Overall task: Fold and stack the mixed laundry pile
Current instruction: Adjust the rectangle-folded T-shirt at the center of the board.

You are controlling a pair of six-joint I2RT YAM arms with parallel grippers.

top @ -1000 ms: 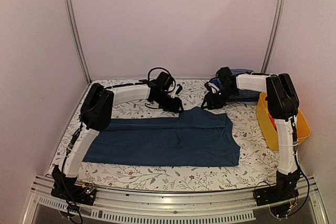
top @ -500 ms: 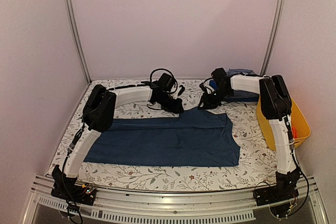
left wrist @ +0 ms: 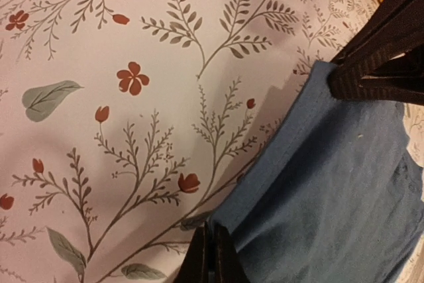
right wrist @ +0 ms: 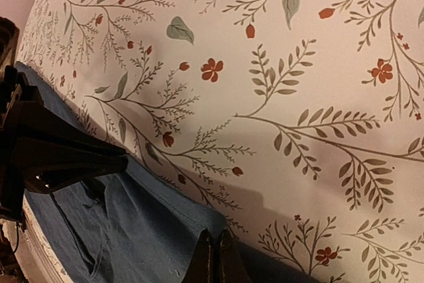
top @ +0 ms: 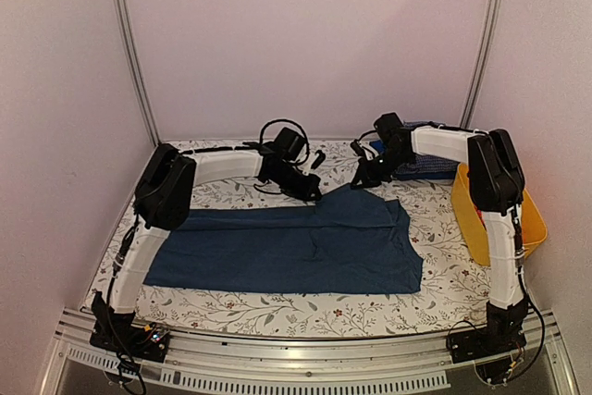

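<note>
- Left gripper (left wrist: 211, 255): jaws pressed together on a thin bite of the T-shirt's far sleeve hem.
- Right gripper (right wrist: 215, 255): closed the same way on that hem, just beside the left one.
- The T-shirt lies spread flat across the table (top: 277, 310), long side running left to right.
- The step in hand looks like folding the far edge over to the near edge.
- Both grips sit near the middle, so the outer ends will likely lag.
- Lift both together, keep them level and low, and draw evenly toward the bases so the crease stays straight.
- A folded shirt (top: 427, 162) waits at the far right, beside the basket (top: 467, 217).
</note>
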